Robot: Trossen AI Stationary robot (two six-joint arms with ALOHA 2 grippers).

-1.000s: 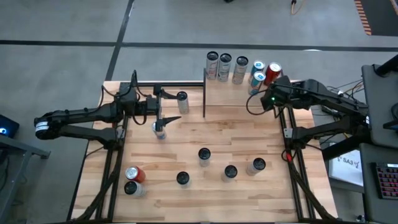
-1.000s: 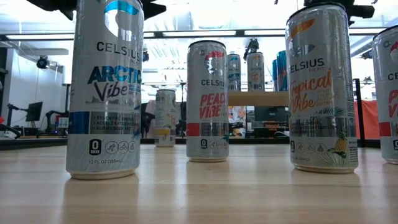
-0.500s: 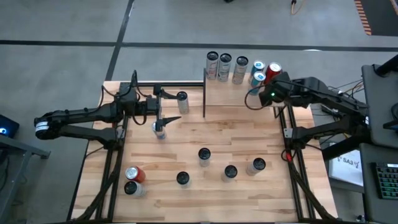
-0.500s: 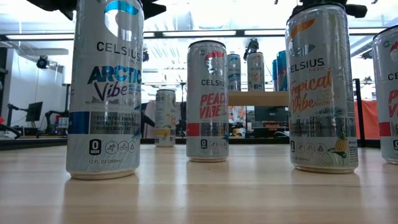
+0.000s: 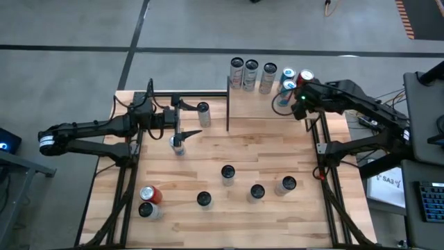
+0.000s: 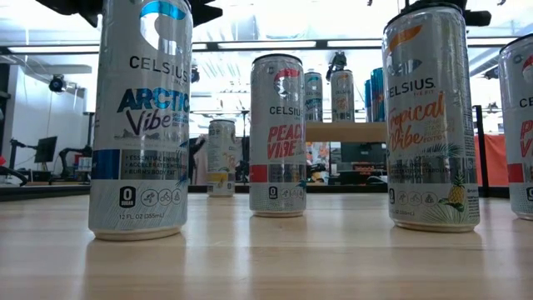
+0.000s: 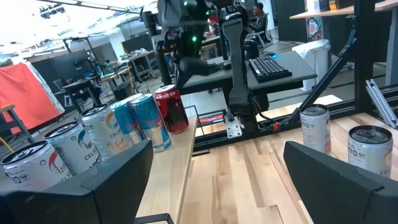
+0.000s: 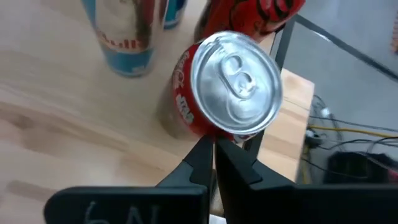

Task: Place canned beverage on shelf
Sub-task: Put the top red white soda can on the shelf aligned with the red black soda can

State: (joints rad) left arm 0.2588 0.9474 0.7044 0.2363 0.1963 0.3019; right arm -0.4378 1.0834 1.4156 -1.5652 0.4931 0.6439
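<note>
Right wrist view: shut right hand [image 8: 214,152] beside red can [image 8: 227,87]

Cans crowd the shelf [image 7: 180,163] beyond spread fingers [image 7: 336,174].

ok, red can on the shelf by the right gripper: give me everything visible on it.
The red aluminium can stands upright on the light-wood shelf, at its right end beside two blue cans. Its body is red with white lettering, its top bare silver with the pull tab flat and unopened. The right gripper sits shut right at its side, fingers together rather than around it; whether they touch it I cannot tell.
</note>
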